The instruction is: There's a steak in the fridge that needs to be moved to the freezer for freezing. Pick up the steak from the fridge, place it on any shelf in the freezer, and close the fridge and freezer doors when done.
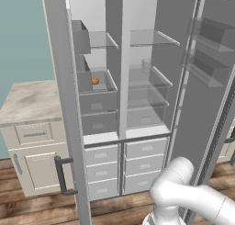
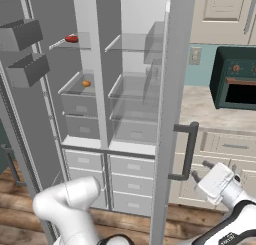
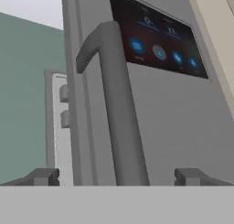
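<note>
Both tall grey doors stand open. The steak (image 2: 71,39), a small red slab, lies on the upper clear shelf of the narrower left half, the freezer (image 2: 75,89). The wider fridge half (image 2: 135,89) holds bare glass shelves. The fridge door (image 2: 167,114) stands edge-on in the right base view, and its blue-lit panel (image 3: 157,40) faces the hand view. My gripper (image 2: 196,174) is open at the lower end of that door's bar handle (image 3: 119,104). The bar runs down between my two fingertips (image 3: 43,176). The plain freezer door (image 1: 64,104) is edge-on at left.
A small round orange item (image 2: 86,83) sits on a lower freezer shelf. Grey drawers (image 1: 137,164) fill the appliance's bottom. A beige counter with cabinets (image 1: 32,100) flanks the freezer door. A dark green oven (image 2: 235,79) sits on the counter (image 2: 210,114) beyond the fridge door.
</note>
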You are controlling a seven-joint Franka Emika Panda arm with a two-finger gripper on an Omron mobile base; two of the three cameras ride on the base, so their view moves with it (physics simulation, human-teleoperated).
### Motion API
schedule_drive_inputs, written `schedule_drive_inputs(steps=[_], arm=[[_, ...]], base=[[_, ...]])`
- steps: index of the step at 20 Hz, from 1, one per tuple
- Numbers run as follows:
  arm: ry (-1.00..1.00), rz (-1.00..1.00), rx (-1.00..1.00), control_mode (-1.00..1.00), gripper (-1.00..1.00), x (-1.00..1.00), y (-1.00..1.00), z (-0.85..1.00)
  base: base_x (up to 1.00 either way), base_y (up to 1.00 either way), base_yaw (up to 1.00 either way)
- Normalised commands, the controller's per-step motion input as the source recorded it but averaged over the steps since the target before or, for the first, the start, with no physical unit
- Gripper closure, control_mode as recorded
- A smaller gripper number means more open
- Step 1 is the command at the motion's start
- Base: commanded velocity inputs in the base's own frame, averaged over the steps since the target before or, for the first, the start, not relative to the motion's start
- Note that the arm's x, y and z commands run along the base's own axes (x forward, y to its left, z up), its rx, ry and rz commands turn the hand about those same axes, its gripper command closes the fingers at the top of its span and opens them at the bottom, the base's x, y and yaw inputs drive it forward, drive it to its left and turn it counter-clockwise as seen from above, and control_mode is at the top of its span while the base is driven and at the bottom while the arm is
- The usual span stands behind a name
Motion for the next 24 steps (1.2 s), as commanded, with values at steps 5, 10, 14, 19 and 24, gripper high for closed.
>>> schedule_drive_inputs(steps=[5,10,14,19,24], arm=[[-0.17,-0.13,-0.01,-1.0,-1.0,0.22,0.0,-0.34],[-0.06,-0.05,-0.06,-1.0,-1.0,0.19,0.0,-0.15],[0.11,0.05,0.0,-1.0,-1.0,0.1,0.0,0.0],[0.21,0.09,-0.01,-1.0,-1.0,0.11,0.12,0.0],[0.14,0.02,-0.01,-1.0,-1.0,0.1,0.18,0.0]], base=[[0.0,0.0,0.0],[0.0,0.0,0.0],[0.0,0.0,0.0],[0.0,0.0,0.0],[0.0,0.0,0.0]])
